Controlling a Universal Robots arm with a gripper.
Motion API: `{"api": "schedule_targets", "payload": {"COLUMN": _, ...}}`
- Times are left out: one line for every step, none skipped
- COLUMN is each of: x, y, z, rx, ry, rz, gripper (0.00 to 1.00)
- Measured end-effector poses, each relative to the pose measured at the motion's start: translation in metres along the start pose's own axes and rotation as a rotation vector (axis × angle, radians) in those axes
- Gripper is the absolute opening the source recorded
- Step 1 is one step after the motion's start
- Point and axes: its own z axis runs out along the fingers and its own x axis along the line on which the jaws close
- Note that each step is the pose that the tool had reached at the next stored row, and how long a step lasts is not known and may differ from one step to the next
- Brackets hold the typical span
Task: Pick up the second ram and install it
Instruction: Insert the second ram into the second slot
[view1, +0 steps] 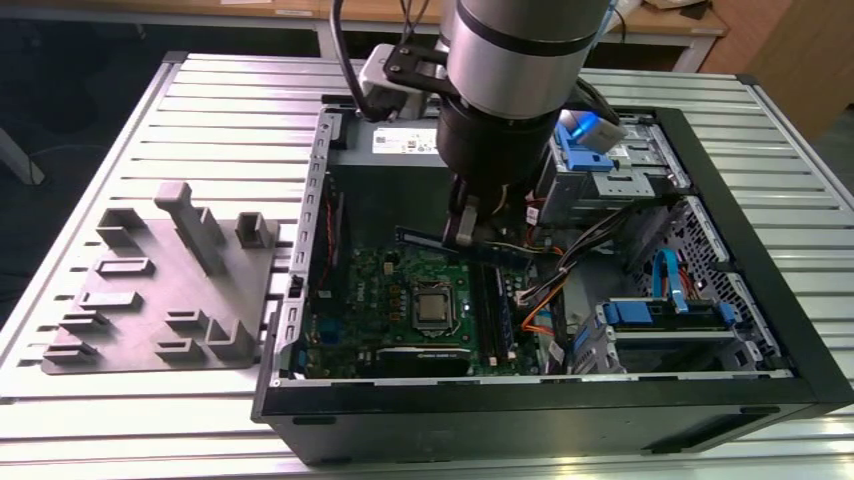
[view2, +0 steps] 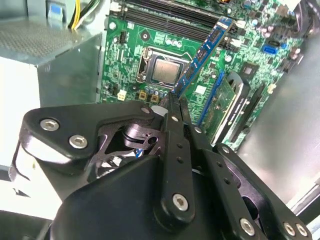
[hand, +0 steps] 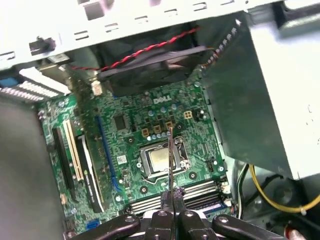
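In the exterior view, a grey fixture (view1: 160, 290) lies on the tabletop (view1: 227, 120) at the view's left, beside the open case (view1: 787, 330). Over the motherboard (view1: 387, 290), the fingers (view1: 463, 225) are clamped on the ram (view1: 424, 238), holding it clear above the board beyond the CPU (view1: 430, 308). The ram's long axis runs across the view. The slots (view1: 497, 320), just towards the view's right, run near to far, so the stick looks crosswise to them.
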Motion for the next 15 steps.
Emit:
{"api": "schedule_targets", "payload": {"x": 0.0000, "y": 0.0000, "z": 0.0000, "rx": 0.0008, "ry": -0.0011, "rz": 0.018, "gripper": 0.09}}
{"api": "schedule_targets", "payload": {"x": 0.0000, "y": 0.0000, "z": 0.0000, "rx": 0.0016, "ry": -0.0021, "rz": 0.036, "gripper": 0.09}}
{"api": "schedule_targets", "payload": {"x": 0.0000, "y": 0.0000, "z": 0.0001, "rx": 0.0023, "ry": -0.0031, "rz": 0.054, "gripper": 0.09}}
{"api": "schedule_targets", "payload": {"x": 0.0000, "y": 0.0000, "z": 0.0001, "rx": 0.0032, "ry": -0.0041, "rz": 0.072, "gripper": 0.09}}
{"api": "schedule_targets", "payload": {"x": 0.0000, "y": 0.0000, "z": 0.0001, "rx": 0.0039, "ry": -0.0052, "rz": 0.089, "gripper": 0.09}}
{"api": "schedule_targets", "payload": {"x": 0.0000, "y": 0.0000, "z": 0.0001, "rx": 0.0048, "ry": -0.0064, "rz": 0.109, "gripper": 0.09}}
{"api": "schedule_targets", "payload": {"x": 0.0000, "y": 0.0000, "z": 0.0002, "rx": 0.0055, "ry": -0.0075, "rz": 0.127, "gripper": 0.09}}
{"api": "schedule_targets", "payload": {"x": 0.0000, "y": 0.0000, "z": 0.0002, "rx": 0.0063, "ry": -0.0085, "rz": 0.145, "gripper": 0.09}}
{"api": "schedule_targets", "payload": {"x": 0.0000, "y": 0.0000, "z": 0.0002, "rx": 0.0071, "ry": -0.0095, "rz": 0.163, "gripper": 0.09}}
{"api": "schedule_targets", "payload": {"x": 0.0000, "y": 0.0000, "z": 0.0002, "rx": 0.0079, "ry": -0.0106, "rz": 0.181, "gripper": 0.09}}
{"api": "schedule_targets", "payload": {"x": 0.0000, "y": 0.0000, "z": 0.0002, "rx": 0.0087, "ry": -0.0116, "rz": 0.198, "gripper": 0.09}}
{"api": "schedule_targets", "payload": {"x": 0.0000, "y": 0.0000, "z": 0.0002, "rx": 0.0095, "ry": -0.0127, "rz": 0.216, "gripper": 0.09}}
{"api": "schedule_targets", "payload": {"x": 0.0000, "y": 0.0000, "z": 0.0003, "rx": 0.0103, "ry": -0.0138, "rz": 0.234, "gripper": 0.09}}
{"api": "schedule_targets", "payload": {"x": 0.0000, "y": 0.0000, "z": 0.0003, "rx": 0.0111, "ry": -0.0149, "rz": 0.254, "gripper": 0.09}}
{"api": "schedule_targets", "payload": {"x": 0.0000, "y": 0.0000, "z": 0.0003, "rx": 0.0119, "ry": -0.0159, "rz": 0.272, "gripper": 0.09}}
